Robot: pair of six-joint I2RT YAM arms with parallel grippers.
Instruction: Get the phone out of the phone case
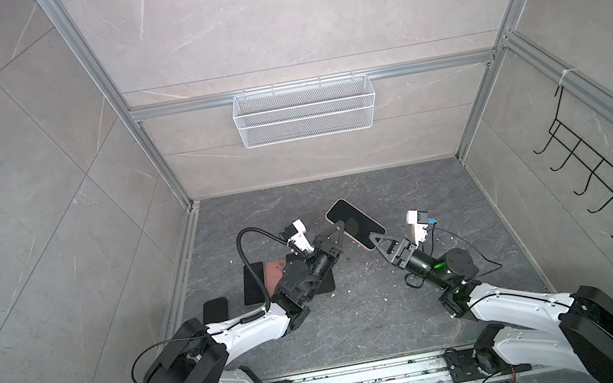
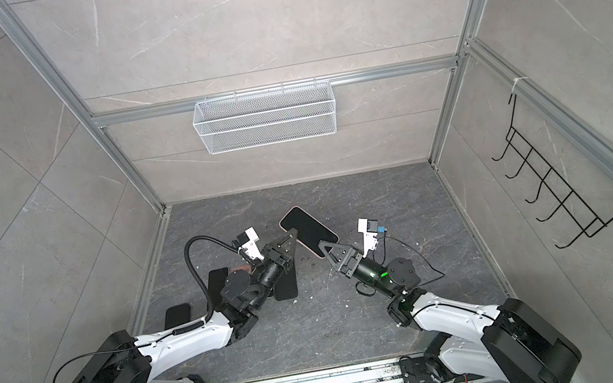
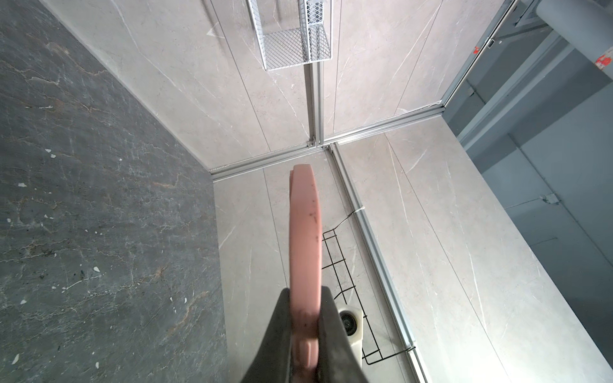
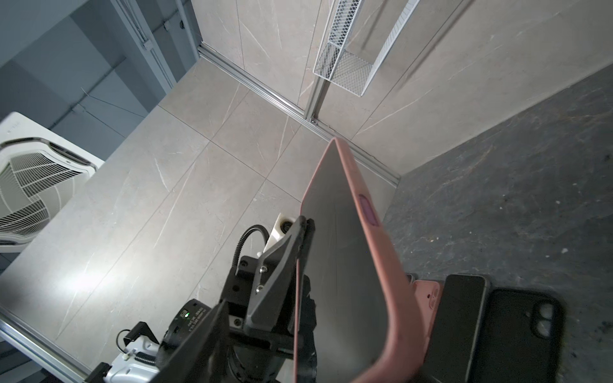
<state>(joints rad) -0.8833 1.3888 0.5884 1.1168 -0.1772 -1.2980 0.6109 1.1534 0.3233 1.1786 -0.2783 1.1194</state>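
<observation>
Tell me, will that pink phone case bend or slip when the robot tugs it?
It probably flexes: the pink phone case looks soft and matte. Likely grippy, since the left hand pinches just its edge and holds it up.

White arms (image 1: 252, 330), black joints (image 1: 183, 373) (corrugated cable (image 1: 247, 253))

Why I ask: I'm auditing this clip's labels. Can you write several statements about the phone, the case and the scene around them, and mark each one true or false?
1. The left gripper is clamped on the pink phone case. True.
2. The phone lies flat on the floor. False: it is held up in the air, between the two arms.
3. The phone is already out of its case. False: the dark screen sits inside the pink rim.
4. A black case lies on the floor. True.
5. The white wire basket stands on the floor. False: it hangs on the back wall rail.
</observation>
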